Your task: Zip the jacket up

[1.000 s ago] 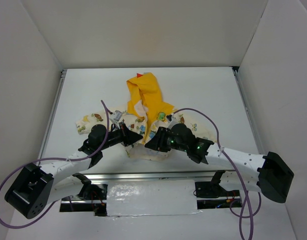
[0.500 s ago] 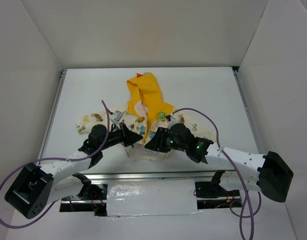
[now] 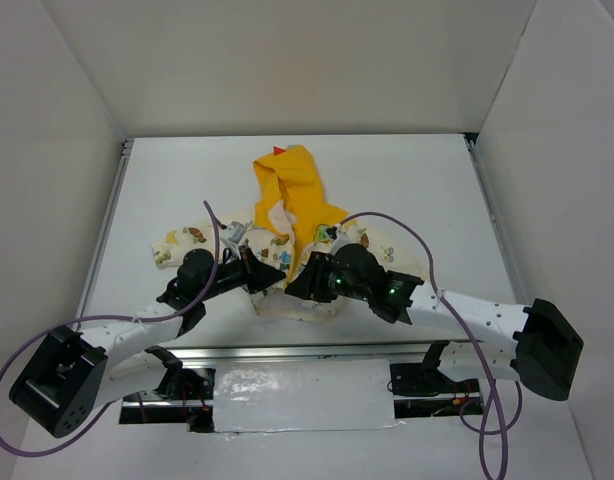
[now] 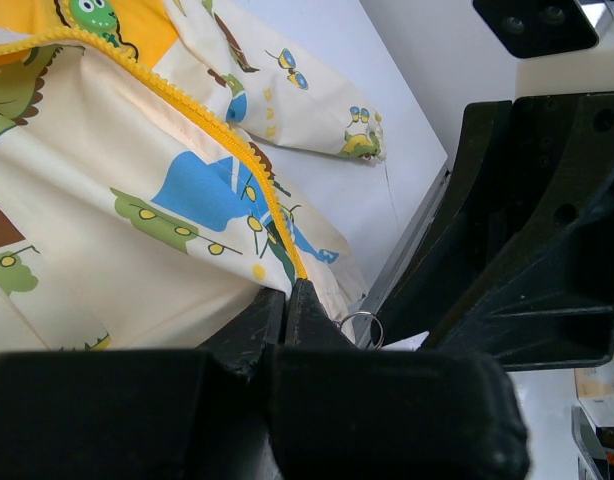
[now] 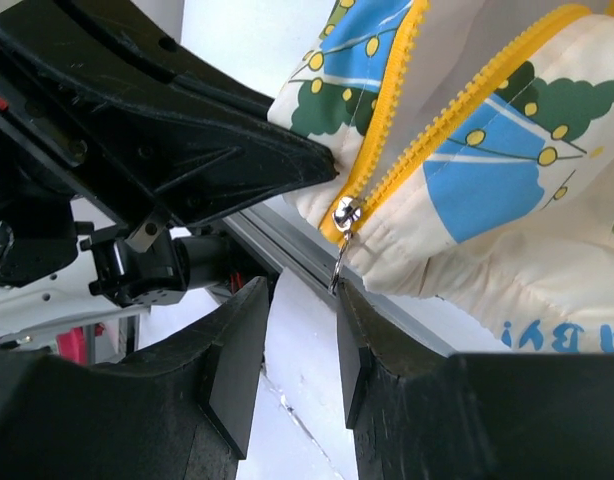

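The jacket lies on the white table, yellow hood pointing away, its hem lifted between the two arms. My left gripper is shut on the jacket's hem at the bottom end of the yellow zip. My right gripper is open just below the hem of the jacket. The silver slider sits at the zip's bottom end. Its pull ring hangs down and touches the tip of the right finger; in the left wrist view the ring shows beside my left gripper. Nothing lies between the pads of my right gripper.
A metal rail runs along the table's near edge right under the hem. A white taped strip lies between the arm bases. Purple cables loop above both arms. White walls close in the table on three sides.
The right gripper has edged slightly left and toward the hem. The left gripper keeps its hold on the hem and has not moved.
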Controlling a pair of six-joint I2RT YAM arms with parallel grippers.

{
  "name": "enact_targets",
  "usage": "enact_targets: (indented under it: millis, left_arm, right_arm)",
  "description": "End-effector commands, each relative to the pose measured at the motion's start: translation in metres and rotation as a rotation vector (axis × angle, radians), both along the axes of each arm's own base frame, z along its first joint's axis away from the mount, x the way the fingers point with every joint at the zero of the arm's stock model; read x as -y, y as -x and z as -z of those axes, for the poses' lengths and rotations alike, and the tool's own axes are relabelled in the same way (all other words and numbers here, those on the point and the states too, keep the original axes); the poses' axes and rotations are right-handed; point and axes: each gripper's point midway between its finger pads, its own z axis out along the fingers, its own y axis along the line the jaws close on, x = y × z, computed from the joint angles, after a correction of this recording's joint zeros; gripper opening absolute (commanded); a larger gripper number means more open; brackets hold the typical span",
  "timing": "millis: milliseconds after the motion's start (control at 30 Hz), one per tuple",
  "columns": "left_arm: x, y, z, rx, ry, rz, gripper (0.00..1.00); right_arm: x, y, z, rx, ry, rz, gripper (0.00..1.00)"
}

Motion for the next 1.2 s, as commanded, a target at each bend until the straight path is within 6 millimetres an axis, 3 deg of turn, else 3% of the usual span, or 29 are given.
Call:
enact_targets:
  millis: [0, 233, 467, 600, 767, 833, 967, 1033, 1100, 1167]
  left_arm:
    - [0.007, -0.006, -0.025, 0.09, 0.039, 0.018, 0.0]
    - [0.007, -0.006, -0.027, 0.095, 0.035, 0.019, 0.0]
    - [0.007, -0.006, -0.028, 0.098, 0.036, 0.019, 0.0]
    - [0.008, -0.007, -0.03, 0.102, 0.04, 0.021, 0.0]
    - [0.008, -0.006, -0.028, 0.099, 0.042, 0.026, 0.0]
    - [0.008, -0.005, -0.027, 0.096, 0.044, 0.027, 0.0]
    - [0.008, -0.001, -0.023, 0.097, 0.046, 0.039, 0.0]
    - [0.009, 0.001, -0.022, 0.1, 0.043, 0.05, 0.0]
    - [0.009, 0.002, -0.022, 0.106, 0.039, 0.059, 0.0]
    - [0.011, 0.005, -0.023, 0.116, 0.037, 0.072, 0.0]
  right_arm:
    - [-0.012, -0.009, -0.018, 0.049, -0.019, -0.003, 0.41]
    - [-0.013, -0.013, -0.006, 0.034, 0.001, 0.017, 0.38]
    - [-0.01, -0.014, 0.001, 0.018, 0.015, 0.038, 0.19]
    - [-0.006, -0.016, 0.006, -0.029, 0.017, 0.091, 0.0]
    - [-0.002, -0.02, 0.013, -0.138, 0.009, 0.193, 0.0]
    - [-0.004, -0.018, 0.008, -0.201, -0.053, 0.23, 0.0]
    - [-0.007, -0.018, -0.02, -0.325, -0.235, 0.313, 0.0]
    - [-0.006, -0.018, -0.023, -0.379, -0.256, 0.351, 0.0]
    - [-0.007, -0.019, -0.041, -0.418, -0.318, 0.374, 0.0]
    - [0.0, -0.018, -0.036, -0.469, -0.293, 0.42, 0.0]
